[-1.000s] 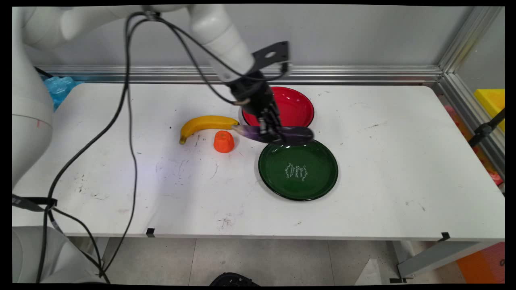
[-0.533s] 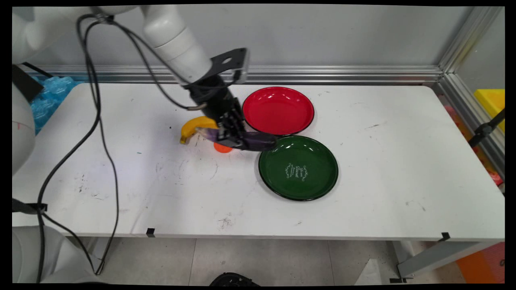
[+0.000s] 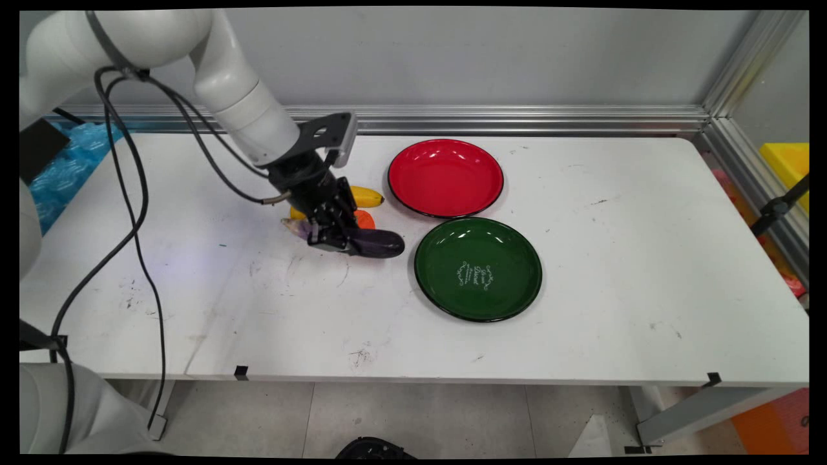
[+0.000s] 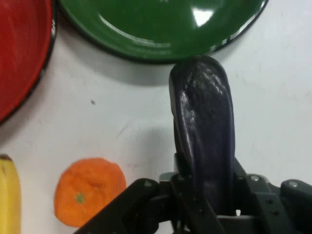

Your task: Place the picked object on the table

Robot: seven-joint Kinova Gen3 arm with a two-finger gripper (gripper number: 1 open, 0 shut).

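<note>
A dark purple eggplant lies lengthwise in the black pincer, clamped near its stem end, low over the white table just in front of the orange fruit and banana, left of the green plate. Its long free end could sag or slip out, or bump the orange fruit. The white arm slants down from the upper left.

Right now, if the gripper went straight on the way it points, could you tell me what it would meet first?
Probably the table. The gripper, shut on the eggplant, points steeply down at bare tabletop just in front of the orange, left of the green plate. Its height above the table is unclear.
</note>
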